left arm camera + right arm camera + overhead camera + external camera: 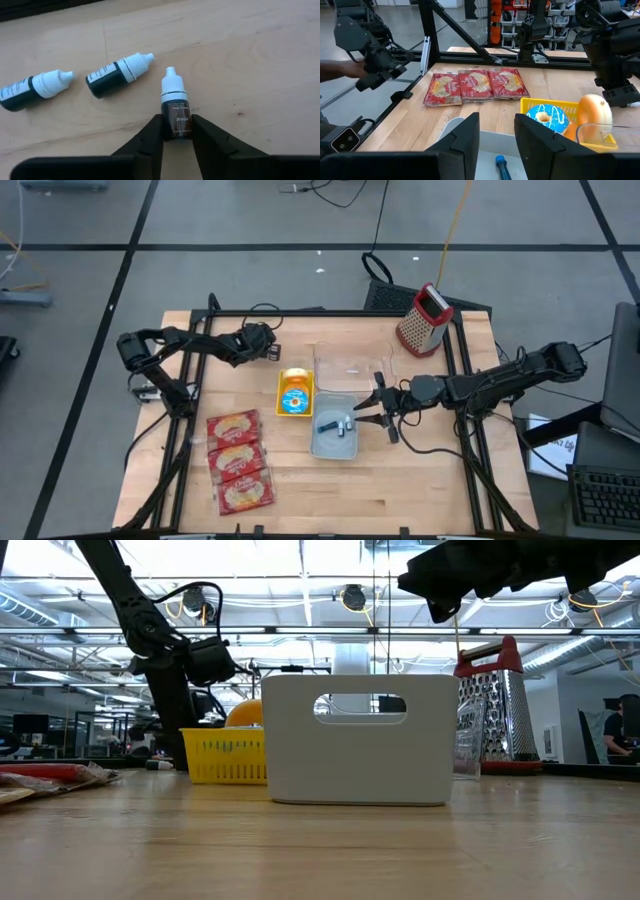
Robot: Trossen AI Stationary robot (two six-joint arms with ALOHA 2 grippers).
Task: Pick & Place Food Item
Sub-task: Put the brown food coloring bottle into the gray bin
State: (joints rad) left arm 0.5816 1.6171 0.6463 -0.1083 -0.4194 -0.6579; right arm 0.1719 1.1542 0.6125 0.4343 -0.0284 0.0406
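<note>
A small dark dropper bottle (pixel 176 107) with a white cap and a label reading "Brown" lies on the wooden table at its far left. My left gripper (pixel 177 127) (pixel 272 352) is shut on it. Two more such bottles (pixel 117 75) (pixel 32 89) lie on their sides beside it. My right gripper (pixel 372 406) (pixel 496 131) hovers open, with nothing between its fingers, over the right rim of the white bin (pixel 318 442). Small dark bottles (pixel 335 425) lie inside the bin. My left gripper pinches the brown bottle's body (pixel 178 131) between its two fingers, near the bottle's bottom end. The fingers slant down from the table's left side and lie along the bottle. The cap (pixel 172 82) points away from them. The bottle still rests on the wood.
A yellow basket (pixel 283 384) with a blue-iced donut stands left of the bin. A clear container (pixel 345 365) stands behind the bin. A red-handled grater (pixel 424 320) is at the far right. Three red snack packets (pixel 238 460) lie near the front left.
</note>
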